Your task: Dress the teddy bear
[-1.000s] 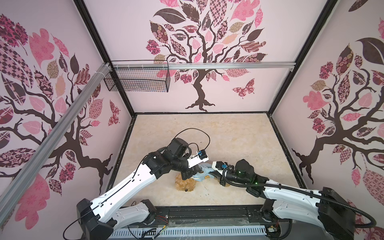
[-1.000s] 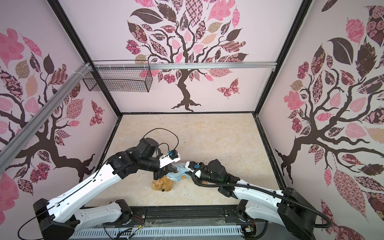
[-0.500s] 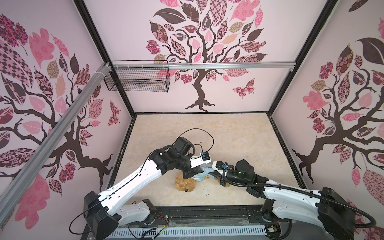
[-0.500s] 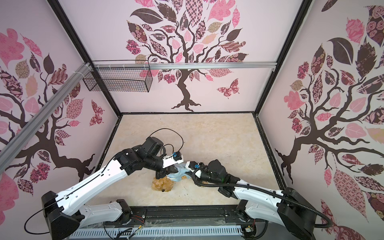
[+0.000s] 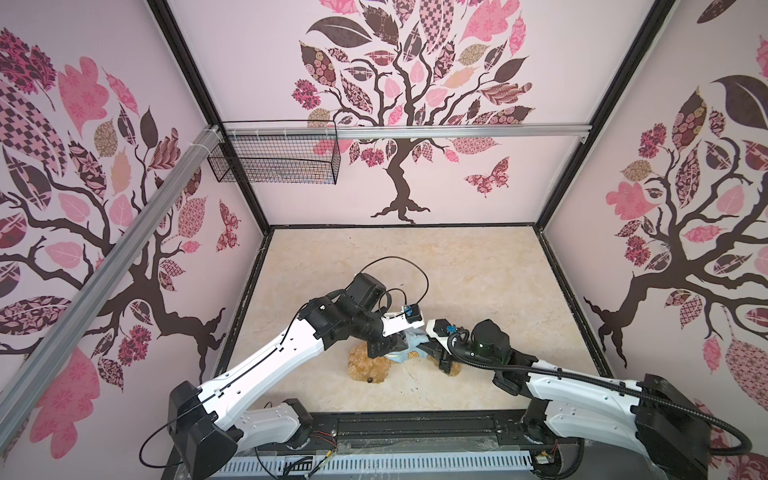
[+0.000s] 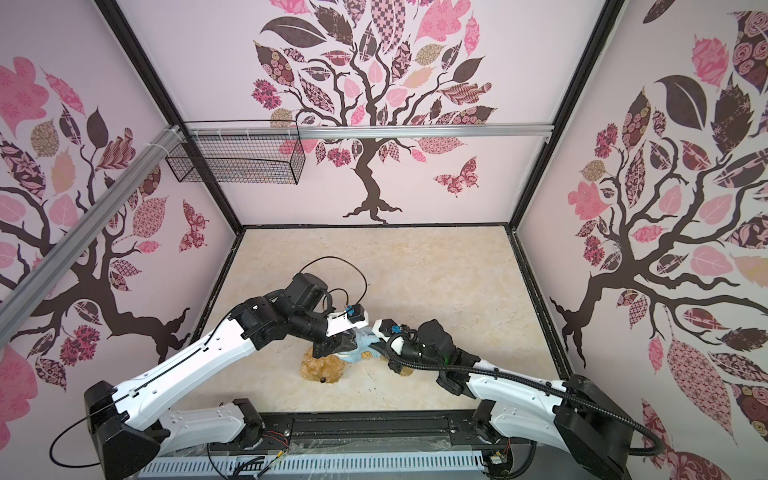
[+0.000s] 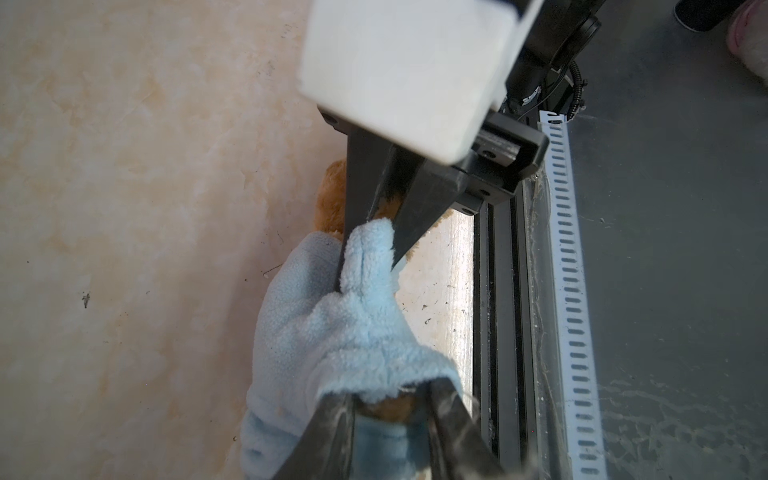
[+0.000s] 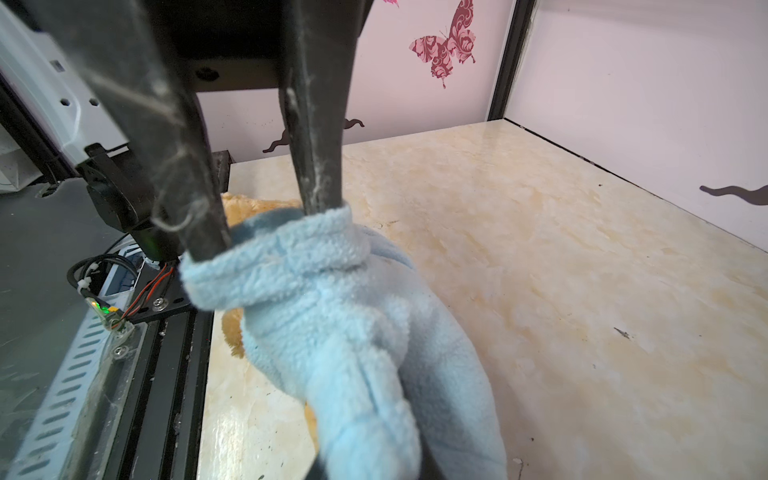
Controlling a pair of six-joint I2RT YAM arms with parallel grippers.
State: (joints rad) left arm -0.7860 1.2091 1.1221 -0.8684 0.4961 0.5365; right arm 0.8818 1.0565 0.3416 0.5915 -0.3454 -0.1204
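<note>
Close to front rail (image 5: 415,424) the teddy bear (image 5: 368,365) lies on surface (image 5: 457,270), tight room there; away from rail surface runs wide to the walls (image 5: 457,208). Partly on bear: blue shirt (image 8: 353,332); right claw (image 7: 372,245) clenched on shirt fabric; left claw (image 7: 388,390) parted, straddling shirt hem; both crowd over bear. High, far from rail: wire basket (image 5: 274,162).

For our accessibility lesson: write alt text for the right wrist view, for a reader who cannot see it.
The right gripper grips a cuff of the light-blue fleece shirt, which lies over the golden-brown teddy bear. Beyond is a cream marbled table.
</note>
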